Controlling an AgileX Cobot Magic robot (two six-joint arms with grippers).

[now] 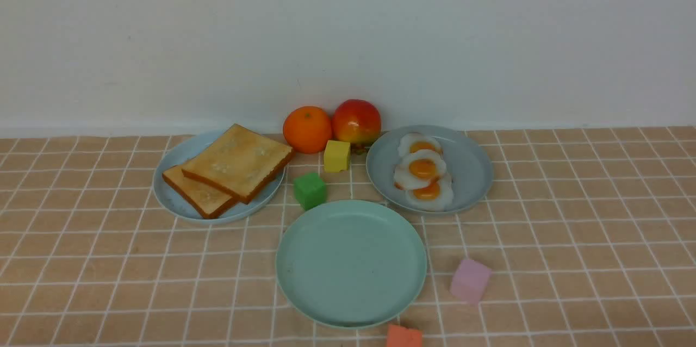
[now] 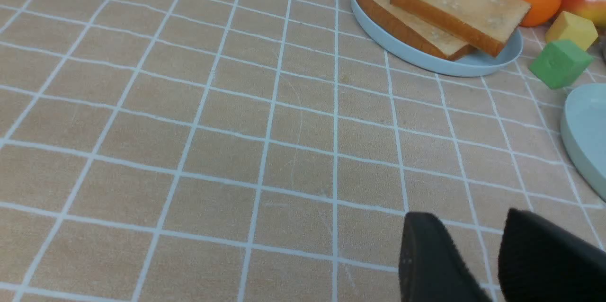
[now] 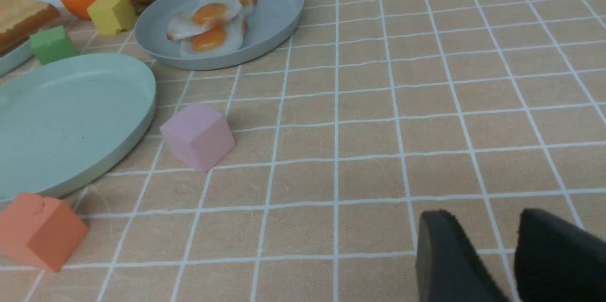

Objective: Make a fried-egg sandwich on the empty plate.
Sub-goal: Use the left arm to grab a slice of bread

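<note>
— See 2 toast slices on the sky-blue plate. And the left gripper?
— Find only in the left wrist view: parted, gripping nothing.
— Next, rightward?
— See the green block, orange, yellow block, mint plate, red-yellow fruit and coral block, cropped in front view, whole in the right wrist view.
— Farther right?
— Find 3 fried eggs on the grey-blue plate, then the pink block. Only in the right wrist view, see the right gripper: parted, empty.

Toast on L plate; eggs R, behind ctr plate.
</note>
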